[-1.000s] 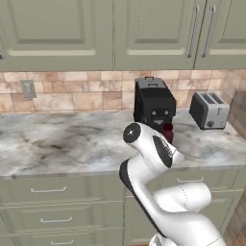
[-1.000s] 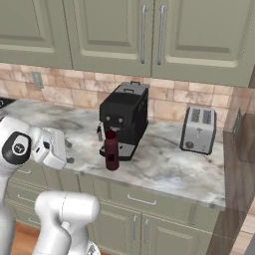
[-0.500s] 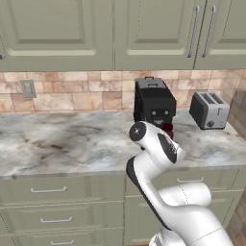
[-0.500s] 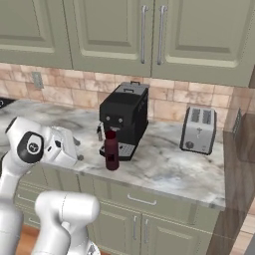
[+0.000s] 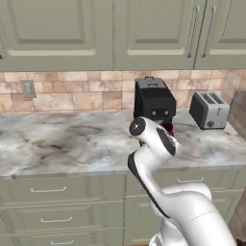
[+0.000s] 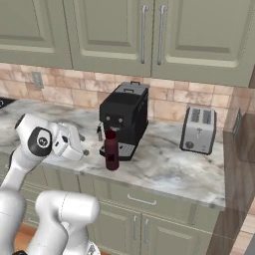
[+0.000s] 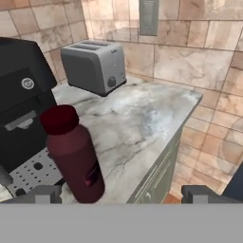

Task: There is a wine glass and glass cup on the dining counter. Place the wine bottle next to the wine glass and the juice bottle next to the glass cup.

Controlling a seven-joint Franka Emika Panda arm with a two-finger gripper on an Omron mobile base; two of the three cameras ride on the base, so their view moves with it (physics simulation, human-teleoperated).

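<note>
Sage-green cabinets (image 6: 149, 30) are hanging above a tan stone-tile backsplash (image 5: 72, 93), and a marble bench (image 5: 62, 144) is running beneath it over green drawers (image 5: 53, 192). Beyond the tool, a black coffee machine (image 6: 124, 117) and a silver toaster (image 6: 199, 130) are standing against that wall.

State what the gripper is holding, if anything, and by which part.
Nothing is held: the gripper is open, its fingertips apart, short of the juice bottle.
</note>
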